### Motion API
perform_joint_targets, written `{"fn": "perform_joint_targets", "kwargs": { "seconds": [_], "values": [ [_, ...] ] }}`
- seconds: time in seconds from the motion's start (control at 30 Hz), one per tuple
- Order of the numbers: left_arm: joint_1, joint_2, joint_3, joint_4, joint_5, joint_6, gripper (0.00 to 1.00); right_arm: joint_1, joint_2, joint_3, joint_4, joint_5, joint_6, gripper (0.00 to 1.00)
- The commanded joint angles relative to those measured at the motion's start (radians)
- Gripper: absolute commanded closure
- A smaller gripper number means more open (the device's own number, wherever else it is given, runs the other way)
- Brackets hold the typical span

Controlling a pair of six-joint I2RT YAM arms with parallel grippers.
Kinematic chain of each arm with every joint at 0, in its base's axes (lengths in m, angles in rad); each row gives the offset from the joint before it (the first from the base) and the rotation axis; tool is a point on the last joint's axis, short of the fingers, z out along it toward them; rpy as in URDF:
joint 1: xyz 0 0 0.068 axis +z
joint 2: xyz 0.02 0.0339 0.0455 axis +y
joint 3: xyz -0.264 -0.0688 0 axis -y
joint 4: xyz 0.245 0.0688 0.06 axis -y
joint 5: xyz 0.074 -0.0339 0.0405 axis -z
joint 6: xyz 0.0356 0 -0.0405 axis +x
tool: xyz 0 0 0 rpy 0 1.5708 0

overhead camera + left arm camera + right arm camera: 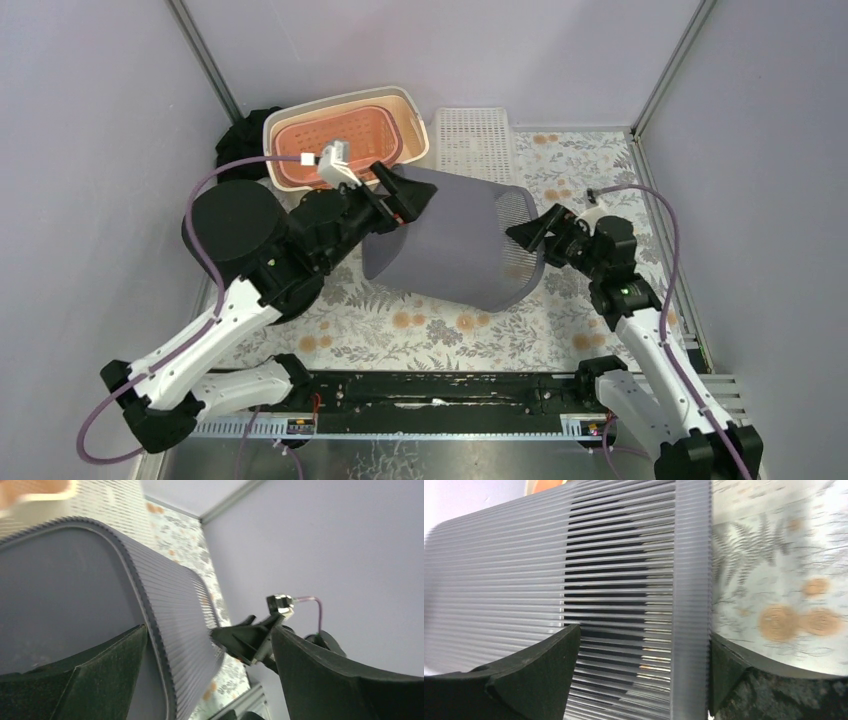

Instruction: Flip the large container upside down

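Observation:
The large container (455, 245) is a grey ribbed bin lying tilted on its side in the middle of the table. Its flat end faces left and its slotted end faces right. My left gripper (398, 198) is at the upper left edge. In the left wrist view it (210, 680) stands open, and the container's ribbed edge (170, 610) runs between the wide-apart fingers. My right gripper (530, 235) is at the slotted right end. In the right wrist view it (641, 675) is open, straddling the container's slotted wall and rim band (499, 580).
A cream tub holding an orange basket (345, 125) stands at the back left, right behind the left gripper. A white perforated tray (475, 140) lies beside it. Black cloth (240, 140) sits in the back left corner. Purple walls close in both sides.

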Motion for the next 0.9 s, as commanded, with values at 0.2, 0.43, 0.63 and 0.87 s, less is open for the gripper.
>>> {"fn": "perform_joint_targets", "kwargs": {
  "seconds": [0.2,0.43,0.63,0.87],
  "values": [
    [-0.16,0.267,0.16,0.231,0.143,0.036,0.0,-0.212,-0.086,0.019,-0.408,0.157,-0.22,0.01],
    [-0.198,0.441,0.235,0.327,0.22,0.077,0.0,-0.241,-0.139,0.109,-0.487,0.283,-0.222,0.01],
    [-0.197,0.546,0.251,0.45,0.3,0.115,0.0,-0.242,-0.127,0.183,-0.547,0.266,-0.255,0.01],
    [-0.197,0.487,0.334,0.356,0.364,0.192,0.0,-0.241,-0.211,0.311,-0.769,0.148,-0.333,0.01]
  ]
}}
